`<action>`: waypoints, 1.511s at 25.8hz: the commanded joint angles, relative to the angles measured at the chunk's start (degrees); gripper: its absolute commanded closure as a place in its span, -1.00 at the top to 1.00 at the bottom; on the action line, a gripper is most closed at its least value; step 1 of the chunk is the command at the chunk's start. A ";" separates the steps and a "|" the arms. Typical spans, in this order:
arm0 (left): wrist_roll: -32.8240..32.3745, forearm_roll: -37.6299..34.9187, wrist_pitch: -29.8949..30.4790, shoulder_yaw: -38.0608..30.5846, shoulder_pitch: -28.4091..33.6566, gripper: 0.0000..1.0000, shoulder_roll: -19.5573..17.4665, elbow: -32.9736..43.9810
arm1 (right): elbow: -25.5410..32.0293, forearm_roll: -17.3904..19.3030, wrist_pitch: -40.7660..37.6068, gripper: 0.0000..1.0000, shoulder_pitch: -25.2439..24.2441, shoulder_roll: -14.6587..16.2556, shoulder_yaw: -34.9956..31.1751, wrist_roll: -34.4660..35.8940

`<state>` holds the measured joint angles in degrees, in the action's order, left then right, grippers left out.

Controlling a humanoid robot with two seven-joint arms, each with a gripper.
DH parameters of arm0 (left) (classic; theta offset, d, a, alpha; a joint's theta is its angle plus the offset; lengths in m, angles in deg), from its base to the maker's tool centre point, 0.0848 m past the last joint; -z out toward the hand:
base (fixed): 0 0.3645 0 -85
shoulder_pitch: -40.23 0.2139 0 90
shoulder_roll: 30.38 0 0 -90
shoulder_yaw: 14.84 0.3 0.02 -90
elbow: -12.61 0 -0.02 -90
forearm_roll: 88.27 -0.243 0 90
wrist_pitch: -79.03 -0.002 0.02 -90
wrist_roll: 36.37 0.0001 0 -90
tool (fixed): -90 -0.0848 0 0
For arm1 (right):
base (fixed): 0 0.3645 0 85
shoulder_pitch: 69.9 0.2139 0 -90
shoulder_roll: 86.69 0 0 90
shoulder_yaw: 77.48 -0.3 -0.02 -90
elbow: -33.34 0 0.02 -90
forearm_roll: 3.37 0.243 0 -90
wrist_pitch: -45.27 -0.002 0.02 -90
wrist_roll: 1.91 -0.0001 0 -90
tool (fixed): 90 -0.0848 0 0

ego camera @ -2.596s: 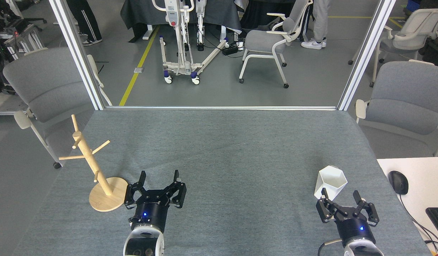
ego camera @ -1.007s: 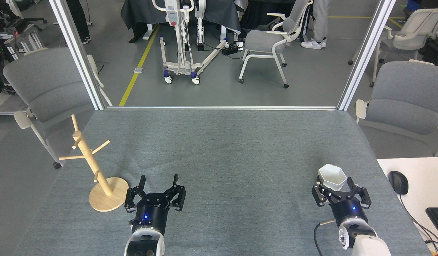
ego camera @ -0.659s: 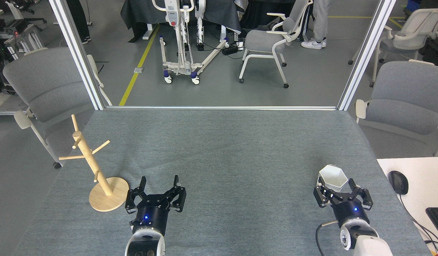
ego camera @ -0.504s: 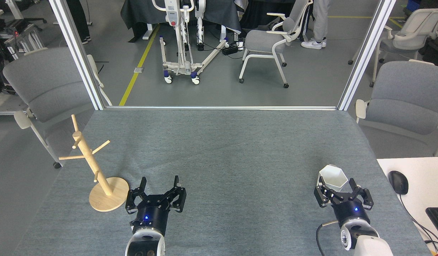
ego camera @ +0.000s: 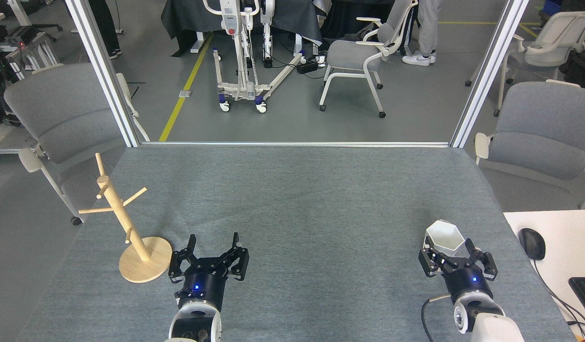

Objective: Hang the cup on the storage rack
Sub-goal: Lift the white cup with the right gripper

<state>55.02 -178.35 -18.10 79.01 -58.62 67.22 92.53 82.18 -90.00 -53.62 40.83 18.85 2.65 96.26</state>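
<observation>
Nearest the camera, the left gripper [ego camera: 210, 251] hovers low over the grey cloth with its jaws spread wide and nothing between them, just to the right of the rack's base. Over on the far side from the rack, the right gripper [ego camera: 451, 252] has its black fingers on either side of the cup [ego camera: 444, 238], low on the walls; they are spread wide, not yet closed onto it. So by my reading the grab is the step in hand, and everything else is left: the lift, the long carry across the table and the hanging itself.

The cup is matte white, faceted, with a six-sided rim, open end up and tipped slightly. I see no handle from here, so my guess is it goes mouth-down over a peg.

The rack [ego camera: 121, 221] is pale wood: a round flat disc, a post leaning in this view, thin pegs angled upward, all bare. The table [ego camera: 297, 199] wears a rough grey woven cover, lightly rippled.

Beyond the table's far edge from the rack, grey padded chairs and a wheeled white frame stand on smooth floor.
</observation>
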 commanded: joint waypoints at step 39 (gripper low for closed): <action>0.02 3.24 0.63 0.10 0.50 0.99 -0.30 2.08 | -11.31 -0.38 0.45 0.59 7.58 0.36 2.66 3.17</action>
<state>55.02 -175.14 -17.58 79.11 -58.25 66.98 94.15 70.87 -90.30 -53.07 48.47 19.25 5.30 98.58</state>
